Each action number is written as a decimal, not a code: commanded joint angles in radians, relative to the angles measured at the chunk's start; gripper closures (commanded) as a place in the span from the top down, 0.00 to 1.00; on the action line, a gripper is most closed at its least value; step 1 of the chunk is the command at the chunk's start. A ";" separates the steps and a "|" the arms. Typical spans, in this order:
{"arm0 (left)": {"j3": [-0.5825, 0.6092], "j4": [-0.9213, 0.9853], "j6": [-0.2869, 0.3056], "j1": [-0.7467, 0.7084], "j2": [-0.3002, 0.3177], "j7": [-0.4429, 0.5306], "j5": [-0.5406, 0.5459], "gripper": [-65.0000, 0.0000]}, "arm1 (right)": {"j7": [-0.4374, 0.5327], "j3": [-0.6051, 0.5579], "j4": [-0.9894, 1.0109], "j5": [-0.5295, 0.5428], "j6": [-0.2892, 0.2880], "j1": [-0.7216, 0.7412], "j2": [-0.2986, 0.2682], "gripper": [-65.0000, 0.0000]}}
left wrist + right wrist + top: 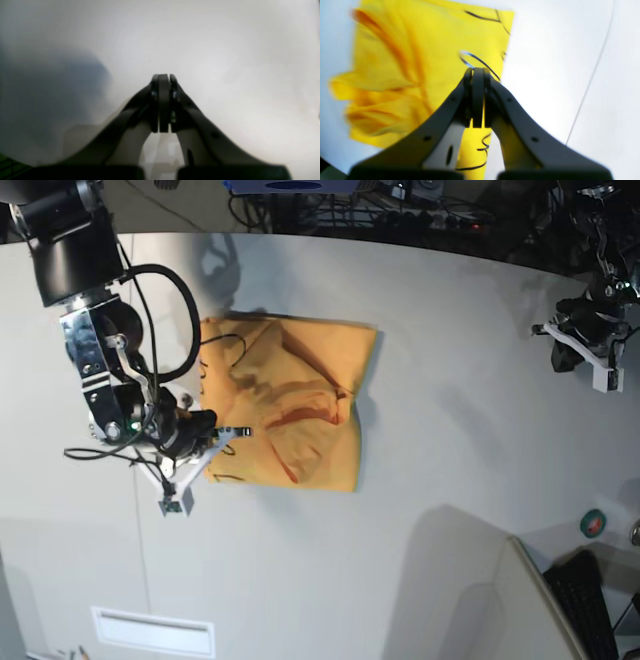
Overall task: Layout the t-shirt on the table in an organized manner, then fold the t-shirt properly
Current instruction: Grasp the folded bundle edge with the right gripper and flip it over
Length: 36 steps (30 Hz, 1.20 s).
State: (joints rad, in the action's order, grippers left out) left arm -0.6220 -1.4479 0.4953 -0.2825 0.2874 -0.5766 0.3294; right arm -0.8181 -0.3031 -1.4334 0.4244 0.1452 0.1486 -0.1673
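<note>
Pale grey counter (450,380) fills the scene, with dark clutter beyond its far edge. One orange t-shirt (290,405) lies on it, left of centre in the base view, in a rough rectangle with creases and loose folds across its middle. Thin dark line markings show near its edge in the right wrist view.

Right hand (478,75) hangs over the shirt's marked edge with its jaws pressed together; whether any cloth is caught between them cannot be told. Left hand (163,80) is closed on nothing, raised well away from the shirt at the other side of the counter.

Laying the shirt out well likely means pinching only one layer at the edge and drawing it outward gently, so the creases flatten rather than bunch.

Count: one shirt, one counter, two hands.
</note>
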 commanded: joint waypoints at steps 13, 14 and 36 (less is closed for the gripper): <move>-0.006 -0.014 -0.001 0.010 0.019 0.019 0.010 0.00 | 0.081 -0.233 0.043 0.014 0.000 -0.034 0.044 0.00; -0.006 -0.014 -0.001 0.010 0.019 0.019 0.009 0.00 | 0.079 -0.236 0.023 0.012 0.000 -0.045 0.045 0.00; -0.016 -0.012 -0.001 0.015 0.020 0.019 0.009 0.00 | -0.007 -0.430 -0.111 0.011 0.011 -0.047 0.137 0.00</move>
State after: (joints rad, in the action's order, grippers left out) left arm -0.6277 -1.4460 0.4957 -0.2695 0.2882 -0.5766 0.3252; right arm -0.8352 -0.7383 -1.5246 0.4316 0.1501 0.0868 -0.0299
